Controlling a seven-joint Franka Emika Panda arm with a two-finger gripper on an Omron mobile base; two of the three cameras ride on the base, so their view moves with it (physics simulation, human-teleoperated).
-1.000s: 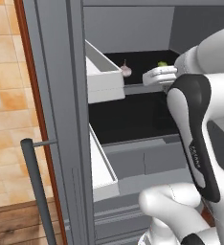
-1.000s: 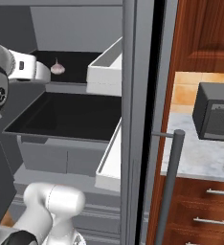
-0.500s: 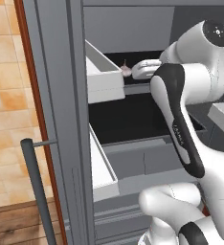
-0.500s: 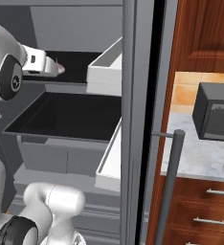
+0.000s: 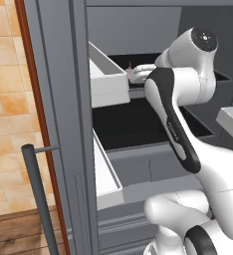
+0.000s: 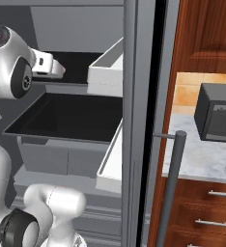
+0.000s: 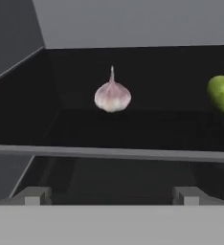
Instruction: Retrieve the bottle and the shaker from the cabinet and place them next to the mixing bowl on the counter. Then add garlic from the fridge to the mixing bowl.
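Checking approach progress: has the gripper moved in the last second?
Yes. In the left base view the hand has swung left along the upper fridge shelf, toward the garlic and the white door bin.

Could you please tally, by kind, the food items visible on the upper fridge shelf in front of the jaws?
Garlic bulb: 1
Green vegetable, cut off at the edge of the hand view: 1
Total: 2
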